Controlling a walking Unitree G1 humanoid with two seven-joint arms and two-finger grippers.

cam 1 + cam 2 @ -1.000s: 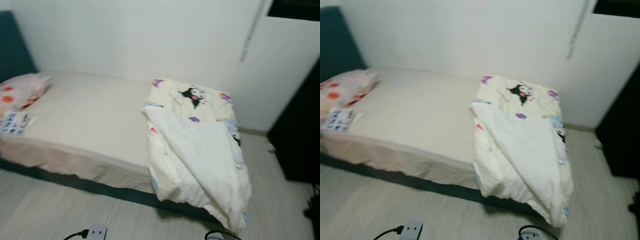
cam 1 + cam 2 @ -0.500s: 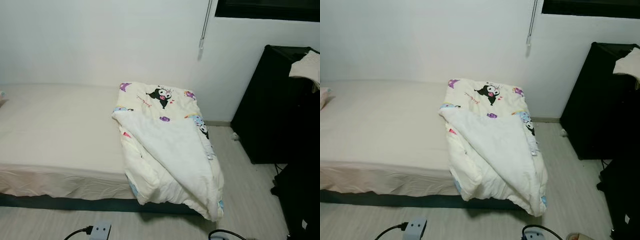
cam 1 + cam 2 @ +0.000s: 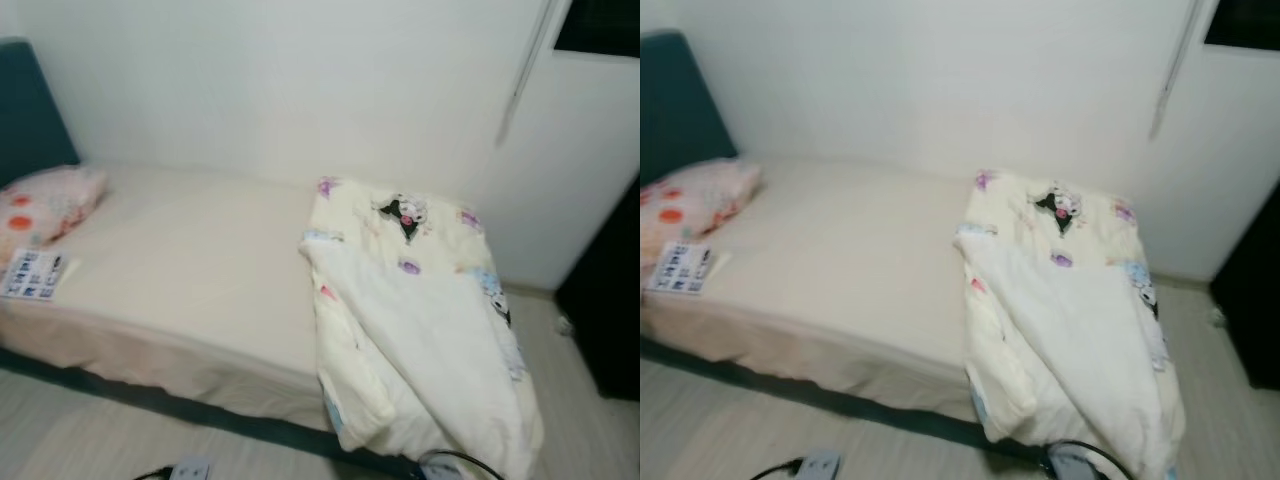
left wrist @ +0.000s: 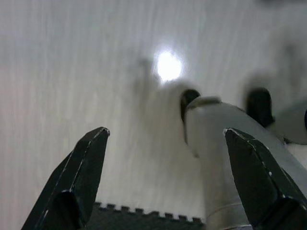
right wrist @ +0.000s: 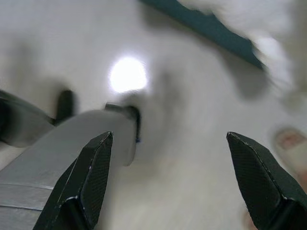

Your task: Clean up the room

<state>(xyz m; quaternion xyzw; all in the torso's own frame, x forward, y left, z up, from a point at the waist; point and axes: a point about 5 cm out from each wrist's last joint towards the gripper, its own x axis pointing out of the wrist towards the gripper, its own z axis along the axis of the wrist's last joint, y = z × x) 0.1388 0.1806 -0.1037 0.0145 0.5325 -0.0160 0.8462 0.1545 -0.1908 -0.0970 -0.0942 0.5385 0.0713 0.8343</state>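
Note:
A low bed (image 3: 190,270) with a cream sheet runs along the white wall. A cream quilt (image 3: 420,320) with cartoon prints lies bunched over its right end and hangs toward the floor. A pink flowered pillow (image 3: 45,198) rests at the head end on the left, with a printed sheet of paper (image 3: 32,273) in front of it. In the left wrist view my left gripper (image 4: 165,143) hangs open over the pale floor. My right gripper (image 5: 170,148) is open too, above the floor near the bed's dark base.
A dark teal headboard (image 3: 30,110) stands at the far left. A black cabinet (image 3: 610,300) sits at the right edge. A grey part of my own arm with a black cable shows above the wood floor in front of the bed. A blind cord (image 3: 520,80) hangs on the wall.
The camera has swung back left: the pillow, paper and headboard are in view again and the black cabinet has slid to the right edge. The picture is blurred.

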